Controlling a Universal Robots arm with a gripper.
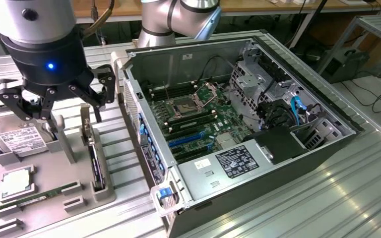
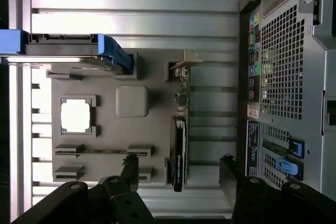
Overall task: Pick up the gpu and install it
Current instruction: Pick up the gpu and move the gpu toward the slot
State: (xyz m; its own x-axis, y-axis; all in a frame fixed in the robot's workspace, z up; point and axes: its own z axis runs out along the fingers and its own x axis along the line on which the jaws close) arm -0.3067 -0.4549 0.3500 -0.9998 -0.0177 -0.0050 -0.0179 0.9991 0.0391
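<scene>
The gpu (image 1: 95, 161) is a thin dark card standing on edge in a slot of the grey holder tray (image 1: 58, 173), its silver bracket at the far end. My gripper (image 1: 58, 106) hangs open above that tray, a little above the card and not touching it. In the wrist view the gpu (image 2: 178, 140) lies between my two black fingertips (image 2: 131, 165), with clear gaps on both sides. My gripper (image 2: 178, 165) holds nothing. The open computer case (image 1: 243, 114) lies to the exterior view's right of the tray, with blue card slots (image 1: 187, 139) on its motherboard.
On the same tray sit a silver hard drive (image 1: 15, 136) in a blue-edged carrier (image 2: 113, 51), a square processor (image 1: 17, 181) and a narrow green memory stick (image 1: 41, 194). The case's perforated rear wall (image 2: 286, 61) stands close beside the tray. Ribbed metal tabletop (image 1: 323, 193) surrounds everything.
</scene>
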